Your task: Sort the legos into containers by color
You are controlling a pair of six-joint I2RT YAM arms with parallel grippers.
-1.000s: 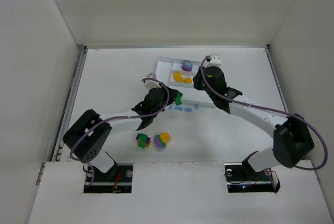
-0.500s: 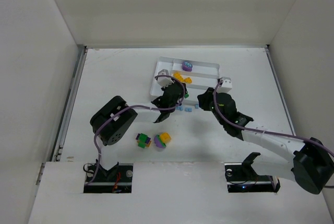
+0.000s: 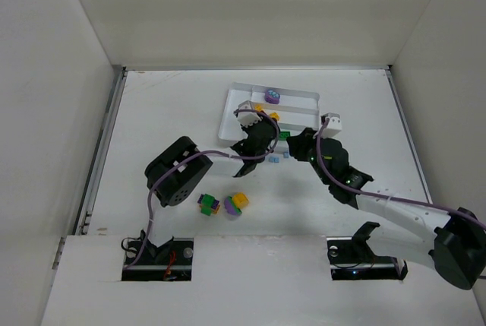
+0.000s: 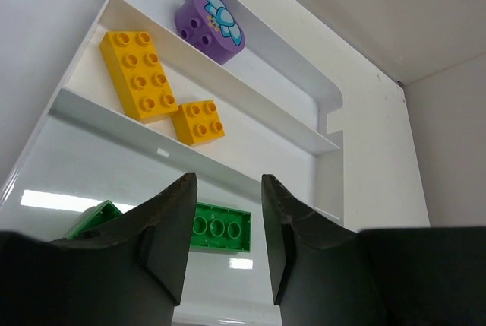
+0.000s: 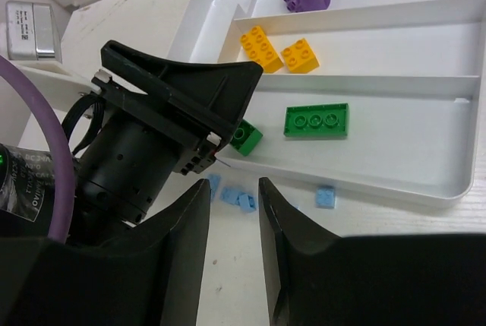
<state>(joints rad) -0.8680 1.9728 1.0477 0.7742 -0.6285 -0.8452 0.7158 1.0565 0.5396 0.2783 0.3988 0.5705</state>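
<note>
**Green bricks dropped in the tray as the left arm lets go**

The left gripper [image 4: 225, 189], which a second ago carried a green piece over the table [image 3: 152, 113], now hangs over the white tray [image 3: 230, 106] with its jaws spread and nothing between them. A flat green brick [image 4: 220, 229] lies just beneath its tips in the nearest long compartment, and a smaller green brick [image 4: 95, 216] lies off to one side. The yellow bricks [image 4: 140, 75] and a purple round piece [image 4: 210, 16] sit in the compartments beyond, so green looks sorted. The right gripper [image 5: 234, 189] has pulled back from the tray. Its jaws are slightly parted and empty, poised over the pale blue bricks [image 5: 241, 200] on the table just outside the tray wall. Two mixed-colour clumps [image 3: 209, 204] wait well behind both grippers.
</note>
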